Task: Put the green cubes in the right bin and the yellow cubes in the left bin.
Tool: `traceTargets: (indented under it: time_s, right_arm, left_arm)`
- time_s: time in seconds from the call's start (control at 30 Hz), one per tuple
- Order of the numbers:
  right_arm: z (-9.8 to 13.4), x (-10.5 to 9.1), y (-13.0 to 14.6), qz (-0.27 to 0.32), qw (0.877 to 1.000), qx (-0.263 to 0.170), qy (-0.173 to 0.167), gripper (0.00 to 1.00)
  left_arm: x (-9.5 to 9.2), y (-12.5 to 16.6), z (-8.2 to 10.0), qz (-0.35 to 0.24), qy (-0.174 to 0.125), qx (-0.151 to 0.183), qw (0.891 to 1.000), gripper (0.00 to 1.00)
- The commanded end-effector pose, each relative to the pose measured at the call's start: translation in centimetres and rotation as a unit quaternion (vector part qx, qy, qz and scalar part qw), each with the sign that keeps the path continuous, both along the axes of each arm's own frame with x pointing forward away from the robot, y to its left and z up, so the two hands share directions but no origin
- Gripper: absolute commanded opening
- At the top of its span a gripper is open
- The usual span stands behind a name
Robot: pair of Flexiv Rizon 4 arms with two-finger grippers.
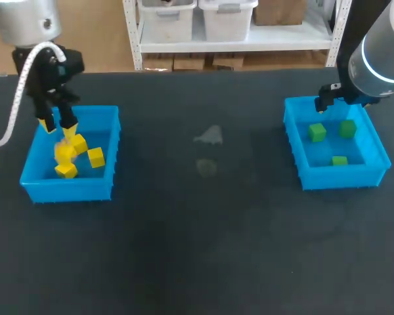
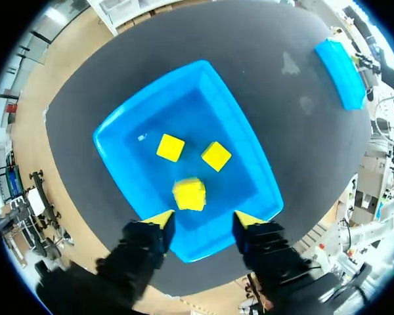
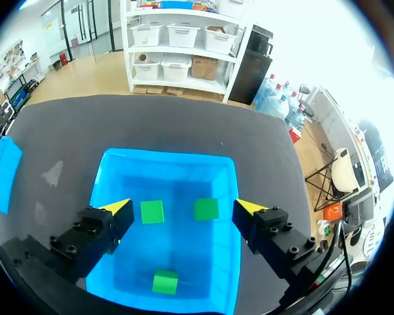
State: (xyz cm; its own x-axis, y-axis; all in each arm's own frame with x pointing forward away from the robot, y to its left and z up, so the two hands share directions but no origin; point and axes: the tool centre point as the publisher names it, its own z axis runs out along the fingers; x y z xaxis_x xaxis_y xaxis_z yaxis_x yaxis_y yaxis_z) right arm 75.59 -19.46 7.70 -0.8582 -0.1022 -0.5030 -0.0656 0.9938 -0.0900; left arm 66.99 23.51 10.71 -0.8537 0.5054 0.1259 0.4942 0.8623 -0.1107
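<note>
At the left of the tabletop (image 1: 203, 230), the left bin (image 1: 33, 187) holds four yellow cubes (image 2: 170, 147). The left claw (image 2: 203, 217) hangs over the bin's far part, its fingers apart and gripping nothing. One cube lies directly beneath the fingers and looks blurred, so it may not have settled.

At the right, the right bin (image 1: 295, 157) holds three green cubes (image 3: 152, 211). The right claw (image 3: 184, 207) hangs above that bin, fingers likewise apart and empty.

Every cube in view lies in the bin assigned to its colour, so the sorting appears complete or nearly so. The step in hand is judged to be the release and retreat of the left claw. To do it well, the claw should rise straight up with its fingers spread until the yellow tips stand above the rim. Only then should it travel sideways. A sideways move made low could catch a wall and drag the bin, or nudge the cube below.
</note>
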Motion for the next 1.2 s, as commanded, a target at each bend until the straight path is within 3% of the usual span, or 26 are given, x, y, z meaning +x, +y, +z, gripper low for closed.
traceTargets:
  time_s: [0.03, 0.23, 1.2]
  right_arm:
    - [-0.03, -0.13, -0.02, -0.001, 1.000, 0.000, -0.002, 1.00]
    - [-0.03, -0.13, -0.02, -0.001, 1.000, 0.000, -0.002, 1.00]
    - [-0.03, -0.13, -0.02, -0.001, 1.000, 0.000, -0.002, 1.00]
  left_arm:
    - [-0.41, 0.33, 0.03, 0.027, -0.210, -0.124, 0.969, 1.00]
    - [0.25, -0.13, 0.49, 0.034, -0.218, -0.144, 0.964, 1.00]
    - [0.34, -0.17, 0.64, 0.037, -0.218, -0.144, 0.965, 1.00]
